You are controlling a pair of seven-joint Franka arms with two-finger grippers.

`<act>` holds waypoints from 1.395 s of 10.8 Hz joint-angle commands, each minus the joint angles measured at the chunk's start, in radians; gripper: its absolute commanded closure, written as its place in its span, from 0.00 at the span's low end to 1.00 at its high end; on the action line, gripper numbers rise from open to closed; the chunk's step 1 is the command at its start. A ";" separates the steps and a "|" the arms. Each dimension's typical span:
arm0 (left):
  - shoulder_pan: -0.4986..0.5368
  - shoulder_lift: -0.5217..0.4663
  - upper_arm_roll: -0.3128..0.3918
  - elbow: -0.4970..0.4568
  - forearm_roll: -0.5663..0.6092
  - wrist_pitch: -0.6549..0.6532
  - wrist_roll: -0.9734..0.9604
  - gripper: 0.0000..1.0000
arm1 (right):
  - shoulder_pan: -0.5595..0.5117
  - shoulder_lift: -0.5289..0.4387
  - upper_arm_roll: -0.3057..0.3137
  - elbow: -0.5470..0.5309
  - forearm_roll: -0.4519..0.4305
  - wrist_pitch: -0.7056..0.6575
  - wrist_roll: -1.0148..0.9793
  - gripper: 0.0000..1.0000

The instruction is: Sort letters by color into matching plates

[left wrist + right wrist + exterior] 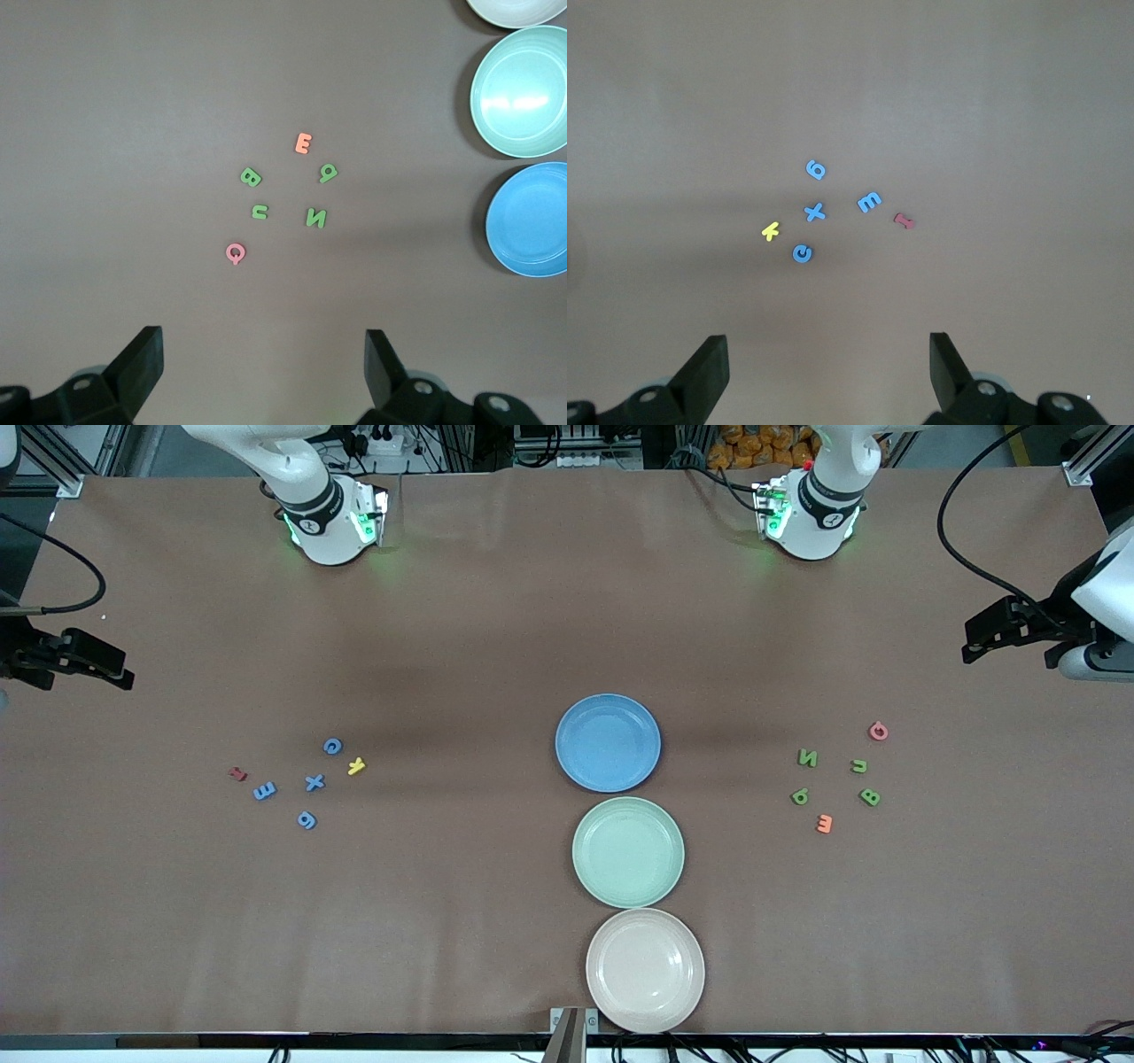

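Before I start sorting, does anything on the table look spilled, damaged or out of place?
Nothing spilled or damaged. The oddities are off-color pieces among the letters: a yellow one and a dark red one by the blue cluster, a pink one and an orange one by the green cluster.

Three plates in a touching column mid-table: blue plate (pixel 608 742) farthest from the front camera, mint green plate (pixel 628 852) next, pinkish-beige plate (pixel 645 970) at the table's front edge. No passage between them at table height. Wide bare table (pixel 496 629) between the column and each scatter. Toward the right arm's end, blue letters (pixel 314 782) close together, with a yellow piece (pixel 356 765) and a red piece (pixel 236 773) at the fringe. Toward the left arm's end, green letters (pixel 807 758) loosely spread, an orange piece (pixel 824 824) and a pink piece (pixel 878 731) at the edges; narrow gaps between pieces. Left end effector (pixel 263 354) and right end effector (pixel 829 359) both spread wide, unobstructed above.
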State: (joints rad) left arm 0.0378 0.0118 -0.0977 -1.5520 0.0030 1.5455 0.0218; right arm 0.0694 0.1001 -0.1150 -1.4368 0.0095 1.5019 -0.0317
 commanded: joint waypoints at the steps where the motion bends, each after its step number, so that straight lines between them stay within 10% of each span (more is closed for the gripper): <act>1: -0.003 -0.004 -0.002 0.006 0.022 0.002 -0.014 0.00 | -0.008 0.004 0.005 0.006 0.009 0.003 -0.011 0.00; 15: -0.007 0.043 -0.016 -0.057 0.017 0.137 -0.011 0.00 | -0.002 0.013 0.017 -0.051 0.012 0.055 -0.001 0.00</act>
State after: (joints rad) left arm 0.0364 0.0444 -0.1000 -1.5699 0.0031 1.6262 0.0218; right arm 0.0718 0.1171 -0.1094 -1.4519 0.0103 1.5309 -0.0318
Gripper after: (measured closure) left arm 0.000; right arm 0.000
